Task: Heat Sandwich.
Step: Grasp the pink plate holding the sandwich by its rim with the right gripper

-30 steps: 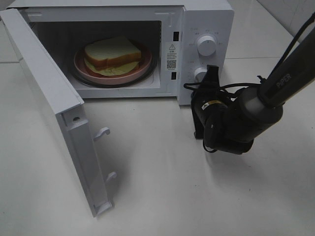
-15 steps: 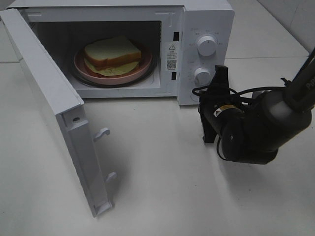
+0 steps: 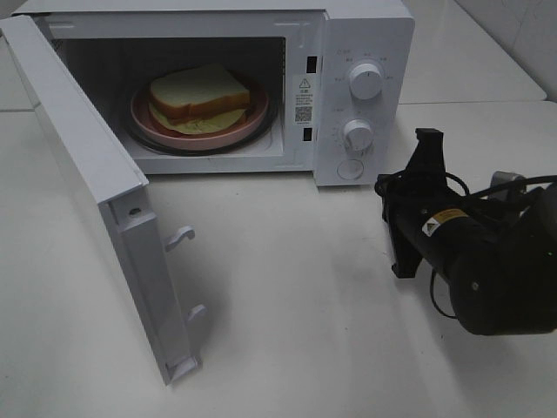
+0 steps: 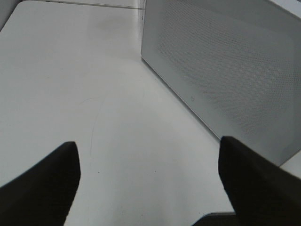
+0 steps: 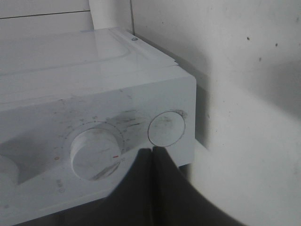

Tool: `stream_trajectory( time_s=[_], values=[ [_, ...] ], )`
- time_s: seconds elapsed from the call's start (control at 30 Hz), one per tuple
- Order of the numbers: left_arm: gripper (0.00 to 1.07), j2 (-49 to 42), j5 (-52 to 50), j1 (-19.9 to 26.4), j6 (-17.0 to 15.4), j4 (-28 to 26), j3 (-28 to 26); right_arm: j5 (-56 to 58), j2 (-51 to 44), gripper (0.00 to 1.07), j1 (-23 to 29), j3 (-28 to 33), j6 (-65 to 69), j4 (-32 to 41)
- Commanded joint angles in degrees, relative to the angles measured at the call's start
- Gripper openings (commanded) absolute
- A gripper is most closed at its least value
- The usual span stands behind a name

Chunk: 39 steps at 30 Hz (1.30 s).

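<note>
We note sandwich (image 3: 198, 96), white slices, orange-brown crust, yellow-green filling, on pink plate (image 3: 139, 113), left tool (image 4: 147, 147) spread wide, right tool (image 5: 153, 149) closed, both empty

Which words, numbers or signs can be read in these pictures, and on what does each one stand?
No word reads clearly.
Sticker on the microwave frame: a warning triangle and a QR code; print too small.
Marks around the upper dial and lower dial: too small, blurred.
Yellow label on the right arm: too small.
</note>
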Motion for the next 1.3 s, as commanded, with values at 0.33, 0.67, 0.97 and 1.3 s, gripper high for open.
stream_trajectory(
  time_s=[0.33, 0.67, 0.97, 1.3],
  values=[
    [0.76, -0.4, -0.8, 0.1, 0.0, -0.3, 0.2, -2.8, -10.5, 0.01, -0.1, 8.8, -5.2, -1.4],
    [0.76, -0.4, -0.8, 0.1, 0.0, -0.3, 0.2, -2.5, -22.9, 0.01, -0.1, 9.7, -42.1, -6.3],
    [0.76, -0.4, -0.8, 0.1, 0.0, -0.3, 0.2, 11.1, -32.6, 0.01, -0.1, 9.7, -69.7, -11.1],
    [0.76, -0.4, -0.8, 0.1, 0.0, -0.3, 0.2, 46.6, -39.0, 0.03, -0.3, 2.5, -94.2, -11.3]
  ],
)
